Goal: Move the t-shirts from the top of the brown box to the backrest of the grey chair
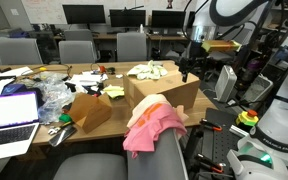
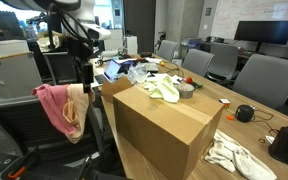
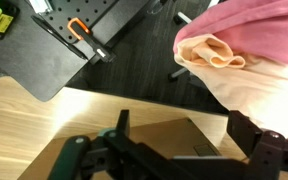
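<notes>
A brown box stands on the table in both exterior views (image 1: 169, 95) (image 2: 159, 125), and its top shows in the wrist view (image 3: 149, 150). A cream t-shirt (image 1: 150, 71) (image 2: 164, 89) lies on its top. A pink t-shirt (image 1: 152, 128) (image 2: 52, 105) (image 3: 259, 25) and a peach t-shirt (image 2: 76, 108) (image 3: 212, 52) hang over the backrest of the grey chair (image 1: 159, 160). My gripper (image 1: 191, 68) (image 2: 87, 72) (image 3: 184, 135) is open and empty. It hovers over the box's edge nearest the chair, apart from the cream t-shirt.
A smaller open brown box (image 1: 90, 110) and a laptop (image 1: 9, 112) sit on the table beside the big box. White cloths (image 2: 234, 156) lie on the table at the box's other side. Office chairs (image 1: 76, 50) and monitors (image 1: 84, 14) stand behind.
</notes>
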`<control>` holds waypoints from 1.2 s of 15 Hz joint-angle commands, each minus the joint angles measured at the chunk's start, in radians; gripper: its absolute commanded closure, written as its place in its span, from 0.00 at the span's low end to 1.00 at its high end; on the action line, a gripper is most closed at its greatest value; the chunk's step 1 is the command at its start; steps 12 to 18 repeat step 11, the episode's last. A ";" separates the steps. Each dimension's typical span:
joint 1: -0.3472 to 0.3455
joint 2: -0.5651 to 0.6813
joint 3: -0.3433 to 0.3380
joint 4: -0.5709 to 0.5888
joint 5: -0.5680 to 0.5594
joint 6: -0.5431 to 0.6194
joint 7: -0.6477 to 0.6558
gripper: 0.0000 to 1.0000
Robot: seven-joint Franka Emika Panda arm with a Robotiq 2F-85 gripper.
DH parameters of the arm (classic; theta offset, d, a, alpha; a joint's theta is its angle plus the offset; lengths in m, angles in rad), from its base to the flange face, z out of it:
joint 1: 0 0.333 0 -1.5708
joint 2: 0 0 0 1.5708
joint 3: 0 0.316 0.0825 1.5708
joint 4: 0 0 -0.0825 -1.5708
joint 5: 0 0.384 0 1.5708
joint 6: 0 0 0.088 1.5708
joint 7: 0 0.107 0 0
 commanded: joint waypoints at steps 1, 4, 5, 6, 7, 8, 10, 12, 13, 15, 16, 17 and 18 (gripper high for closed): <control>-0.043 -0.196 -0.018 -0.065 0.023 0.027 0.030 0.00; -0.086 -0.257 -0.040 -0.017 0.040 -0.011 0.042 0.00; -0.099 -0.282 -0.044 -0.015 0.044 -0.011 0.044 0.00; -0.113 -0.303 -0.049 -0.014 0.044 -0.012 0.045 0.00; -0.124 -0.324 -0.055 -0.018 0.048 -0.009 0.047 0.00; -0.136 -0.342 -0.061 -0.017 0.051 -0.010 0.046 0.00; -0.155 -0.365 -0.076 -0.013 0.055 -0.014 0.044 0.00; -0.162 -0.376 -0.085 -0.013 0.060 -0.010 0.041 0.00; -0.162 -0.376 -0.085 -0.013 0.060 -0.010 0.041 0.00; -0.162 -0.376 -0.085 -0.013 0.060 -0.010 0.041 0.00; -0.162 -0.376 -0.085 -0.013 0.060 -0.010 0.041 0.00; -0.162 -0.376 -0.085 -0.013 0.060 -0.010 0.041 0.00; -0.162 -0.376 -0.085 -0.013 0.060 -0.010 0.041 0.00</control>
